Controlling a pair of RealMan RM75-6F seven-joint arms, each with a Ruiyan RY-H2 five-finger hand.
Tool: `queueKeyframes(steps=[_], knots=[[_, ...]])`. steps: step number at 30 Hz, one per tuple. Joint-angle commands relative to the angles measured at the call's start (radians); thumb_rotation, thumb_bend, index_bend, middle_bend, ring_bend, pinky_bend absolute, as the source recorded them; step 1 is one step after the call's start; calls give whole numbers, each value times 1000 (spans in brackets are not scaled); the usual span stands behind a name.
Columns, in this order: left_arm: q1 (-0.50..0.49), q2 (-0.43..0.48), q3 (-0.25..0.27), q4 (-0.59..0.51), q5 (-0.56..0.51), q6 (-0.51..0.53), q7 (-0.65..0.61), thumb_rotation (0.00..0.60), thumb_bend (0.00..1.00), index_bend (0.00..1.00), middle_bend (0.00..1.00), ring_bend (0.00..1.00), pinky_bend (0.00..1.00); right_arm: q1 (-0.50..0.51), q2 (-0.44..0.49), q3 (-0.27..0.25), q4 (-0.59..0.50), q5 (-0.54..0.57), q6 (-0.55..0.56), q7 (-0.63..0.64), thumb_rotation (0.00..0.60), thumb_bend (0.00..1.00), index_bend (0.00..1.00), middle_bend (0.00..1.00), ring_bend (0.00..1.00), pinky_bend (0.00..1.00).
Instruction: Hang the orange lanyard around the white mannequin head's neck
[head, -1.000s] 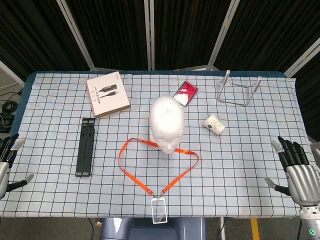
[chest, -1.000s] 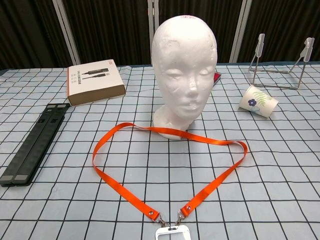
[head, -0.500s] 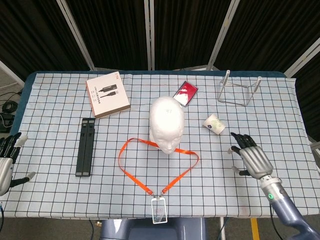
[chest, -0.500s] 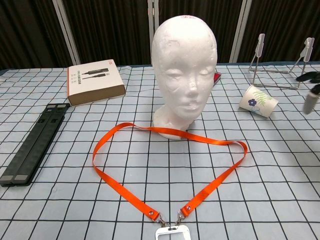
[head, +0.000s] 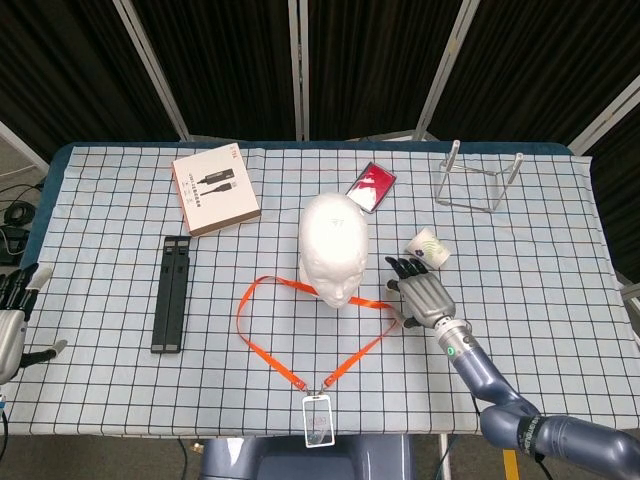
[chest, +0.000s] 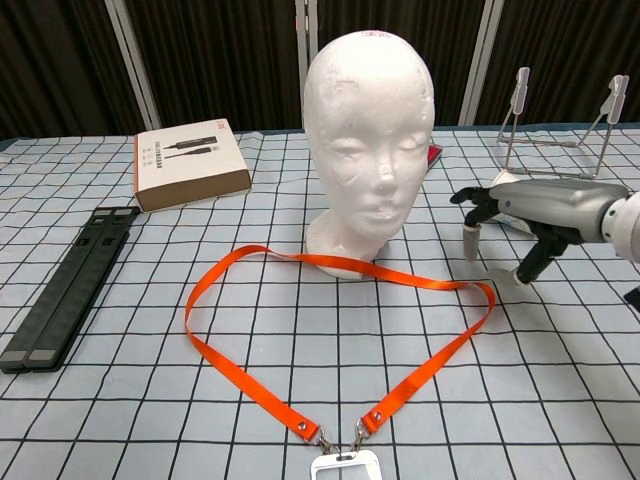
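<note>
one lanyard (head: 316, 330), two hands (head: 424, 293)

Right hand (head: 423, 294) now in beside the orange lanyard (head: 300, 335), fingers apart.

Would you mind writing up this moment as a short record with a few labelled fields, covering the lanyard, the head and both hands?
lanyard: orange lanyard lies flat on the table in a loop, its far edge against the front of the head's base, badge holder at the near table edge
head: white mannequin head upright, nothing around its neck
right hand: right hand open, fingers pointing down above the loop's right corner, holding nothing
left hand: left hand open at the table's left edge, away from the lanyard
task state: lanyard not yet lifted
</note>
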Motion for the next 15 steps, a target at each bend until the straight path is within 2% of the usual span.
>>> queueKeyframes(steps=[1, 8, 15], knots=[[-1, 0, 0, 0, 1, 0, -3, 600, 0, 0, 0, 0, 0, 23, -48, -7, 24, 50, 13, -46, 600, 328, 475, 0, 0, 0], [0, 3, 1, -1, 7, 6, -10, 600, 0, 0, 0, 0, 0, 43, -104, -33, 57, 90, 58, -117, 600, 330, 487, 0, 0, 0], [3, 5, 1, -3, 9, 13, -12, 600, 0, 0, 0, 0, 0, 50, -123, -57, 91, 76, 91, -152, 600, 330, 488, 0, 0, 0]])
